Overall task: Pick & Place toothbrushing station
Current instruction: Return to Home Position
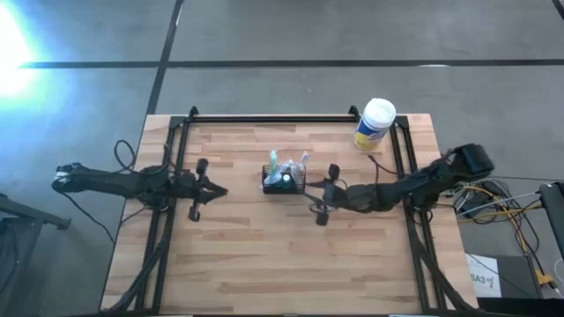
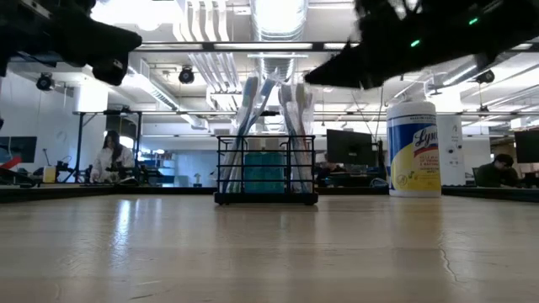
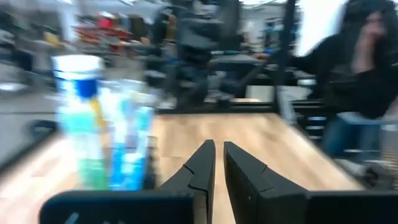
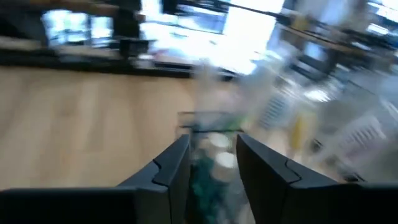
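The toothbrushing station (image 1: 284, 182) is a small black wire-mesh caddy holding upright toothbrushes and a teal tube. It stands by its base on the wooden table, near the middle (image 2: 266, 172). My right gripper (image 1: 311, 187) is open, just to the caddy's right and raised above the table. The blurred caddy (image 4: 211, 146) shows ahead between its fingers. My left gripper (image 1: 220, 191) is shut and empty, a short way to the caddy's left, pointing toward it. The caddy also shows blurred in the left wrist view (image 3: 109, 143).
A yellow canister with a white lid (image 1: 374, 123) stands at the table's far right, behind the right arm; it also shows in the low view (image 2: 413, 147). A black frame rail (image 1: 264, 118) runs along the far edge. People sit in the room beyond.
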{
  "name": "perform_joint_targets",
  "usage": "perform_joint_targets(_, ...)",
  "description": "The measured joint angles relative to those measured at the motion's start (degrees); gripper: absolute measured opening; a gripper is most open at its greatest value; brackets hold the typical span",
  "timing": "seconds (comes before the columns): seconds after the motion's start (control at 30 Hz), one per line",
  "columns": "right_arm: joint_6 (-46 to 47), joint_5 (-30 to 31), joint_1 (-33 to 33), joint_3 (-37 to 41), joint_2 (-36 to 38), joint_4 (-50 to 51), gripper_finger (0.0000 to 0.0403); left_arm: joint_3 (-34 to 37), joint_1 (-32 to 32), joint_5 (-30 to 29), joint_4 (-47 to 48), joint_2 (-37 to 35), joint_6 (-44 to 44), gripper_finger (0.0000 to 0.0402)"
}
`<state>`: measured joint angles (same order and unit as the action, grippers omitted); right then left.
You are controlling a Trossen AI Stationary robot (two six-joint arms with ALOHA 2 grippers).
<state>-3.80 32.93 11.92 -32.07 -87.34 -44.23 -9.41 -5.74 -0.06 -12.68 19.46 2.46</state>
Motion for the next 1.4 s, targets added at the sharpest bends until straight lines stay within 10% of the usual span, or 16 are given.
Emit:
perform_joint_targets(0.4, 0.0, -20.4, 3.4, 12.6, 29.4, 7.7, 0.0049, -1.2, 0.0, -9.9, 13.8, -18.2, -8.2, 0.0004)
perform_joint_targets(1.4, 8.9, -32.7, -12.2, 31.6, 80.5, 31.9, 0.0008, 3.3, 6.1, -3.3, 8.7, -19.4, -13.9, 0.0001)
